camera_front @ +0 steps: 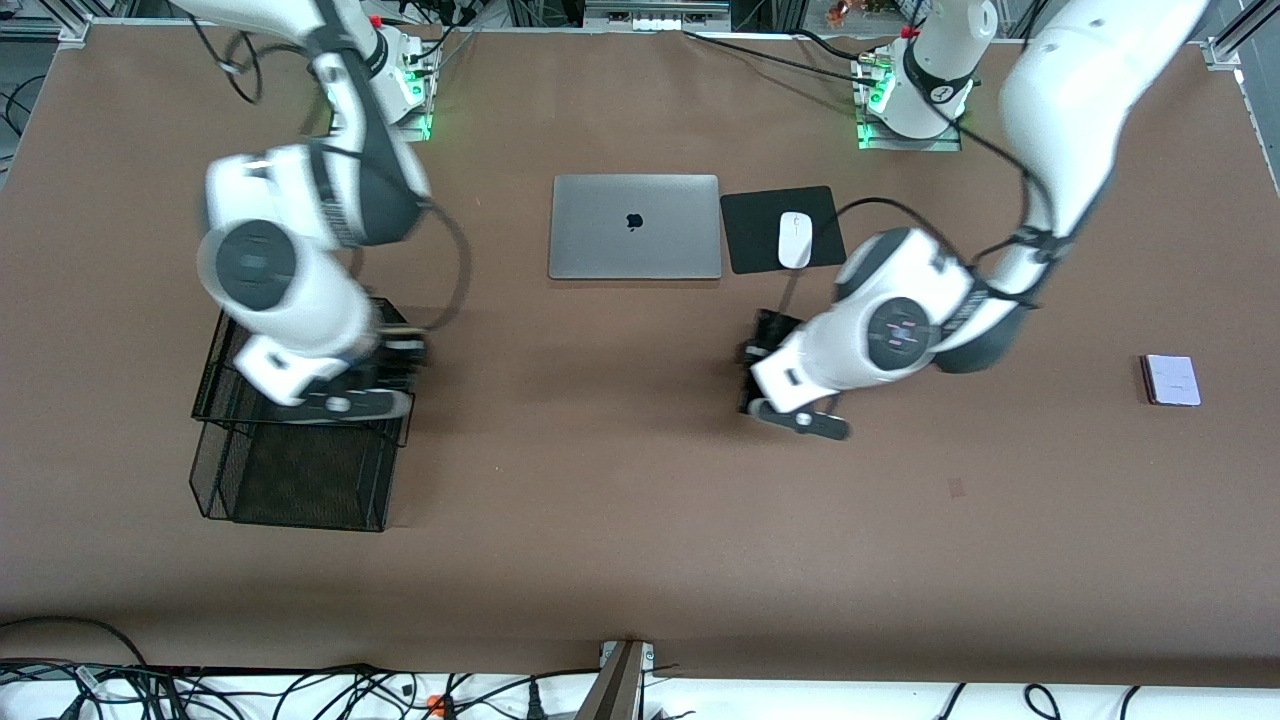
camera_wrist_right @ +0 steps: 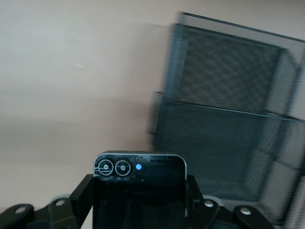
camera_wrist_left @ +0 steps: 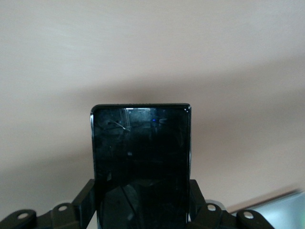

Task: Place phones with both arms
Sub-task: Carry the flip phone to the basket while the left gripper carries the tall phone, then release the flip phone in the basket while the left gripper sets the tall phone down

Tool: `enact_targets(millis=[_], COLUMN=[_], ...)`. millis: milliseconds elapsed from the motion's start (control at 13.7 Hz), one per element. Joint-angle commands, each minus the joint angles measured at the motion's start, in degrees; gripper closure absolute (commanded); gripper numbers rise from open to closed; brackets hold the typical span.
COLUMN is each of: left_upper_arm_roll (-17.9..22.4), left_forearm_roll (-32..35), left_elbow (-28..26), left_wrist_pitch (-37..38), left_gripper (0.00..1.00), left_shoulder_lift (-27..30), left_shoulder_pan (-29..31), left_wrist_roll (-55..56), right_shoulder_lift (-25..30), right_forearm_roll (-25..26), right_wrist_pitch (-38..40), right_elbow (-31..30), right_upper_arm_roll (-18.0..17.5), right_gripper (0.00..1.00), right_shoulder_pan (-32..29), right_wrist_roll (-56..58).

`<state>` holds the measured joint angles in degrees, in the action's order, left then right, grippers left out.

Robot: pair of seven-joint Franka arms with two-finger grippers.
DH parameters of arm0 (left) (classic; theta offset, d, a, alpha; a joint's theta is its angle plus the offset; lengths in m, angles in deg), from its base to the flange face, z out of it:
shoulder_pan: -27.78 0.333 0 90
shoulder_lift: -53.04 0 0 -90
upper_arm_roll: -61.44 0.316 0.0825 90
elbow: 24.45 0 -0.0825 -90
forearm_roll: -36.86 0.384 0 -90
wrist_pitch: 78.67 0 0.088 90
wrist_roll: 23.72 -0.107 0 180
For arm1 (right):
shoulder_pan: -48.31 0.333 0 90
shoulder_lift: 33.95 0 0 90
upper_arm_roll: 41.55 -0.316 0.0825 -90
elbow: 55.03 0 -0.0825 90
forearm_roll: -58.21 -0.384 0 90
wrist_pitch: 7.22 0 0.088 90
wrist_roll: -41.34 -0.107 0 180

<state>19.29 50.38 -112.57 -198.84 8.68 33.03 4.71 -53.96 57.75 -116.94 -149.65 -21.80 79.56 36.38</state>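
Brown table: 3 phones; L gripper clamps slab phone, R gripper clamps squarish phone, lavender phone loose.

Even, bright overhead light covers the brown table, with soft dark shadows under both arms. The right arm is smeared by motion blur; the left arm is sharper, blurred only slightly at its edges. In the right wrist view the mesh tray is streaked and out of focus. In the left wrist view the black phone shows faint glare and reflections, with a broad shadow band around it.
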Motion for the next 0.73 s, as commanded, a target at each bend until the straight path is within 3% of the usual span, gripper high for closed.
enact_targets(millis=[0, 146, 219, 292, 365, 511, 584, 657], left_upper_arm_roll=[3.1, 6.9, 7.3, 7.3, 7.4, 7.4, 7.4, 7.2], left_forearm_roll=[-0.1, -0.1, -0.2, -0.1, 0.2, 0.1, 0.1, 0.2], left_elbow=[1.5, 1.5, 1.6, 1.6, 1.4, 0.7, 0.7, 1.3], left_wrist_pitch=[-7.8, -12.7, -13.4, -13.8, -13.3, -12.4, -11.7, -8.9], left_gripper=[0.72, 0.71, 0.62, 0.35, 0.00, 0.00, 0.00, 0.00], left_shoulder_lift=[-3.9, -6.0, -7.1, -7.9, -7.8, -6.7, -5.8, -4.6], left_shoulder_pan=[-6.4, -12.0, -13.3, -14.0, -14.8, -14.1, -13.6, -11.7], left_wrist_roll=[7.7, 8.7, 8.7, 8.7, 8.1, 8.7, 8.7, 8.7], right_shoulder_lift=[7.3, 4.8, 3.4, 1.3, -0.6, -2.2, -2.3, -2.3], right_forearm_roll=[-0.9, -2.7, -5.6, -8.0, -9.8, -10.5, -10.5, -10.5], right_wrist_pitch=[-8.6, -10.7, -10.9, -11.2, -11.9, -12.2, -12.2, -11.8], right_elbow=[-14.2, -14.7, -14.9, -14.6, -14.6, -14.5, -14.5, -14.1], right_upper_arm_roll=[7.4, 10.9, 10.9, 10.9, 10.9, 10.9, 10.9, 10.9], right_gripper=[1.00, 1.00, 1.00, 1.00, 1.00, 1.00, 0.88, 0.11], right_shoulder_pan=[0.7, -1.3, -3.5, -4.8, -5.6, -6.2, -6.3, -6.4], right_wrist_roll=[11.0, 16.7, 19.0, 21.5, 23.0, 23.6, 23.0, 22.7])
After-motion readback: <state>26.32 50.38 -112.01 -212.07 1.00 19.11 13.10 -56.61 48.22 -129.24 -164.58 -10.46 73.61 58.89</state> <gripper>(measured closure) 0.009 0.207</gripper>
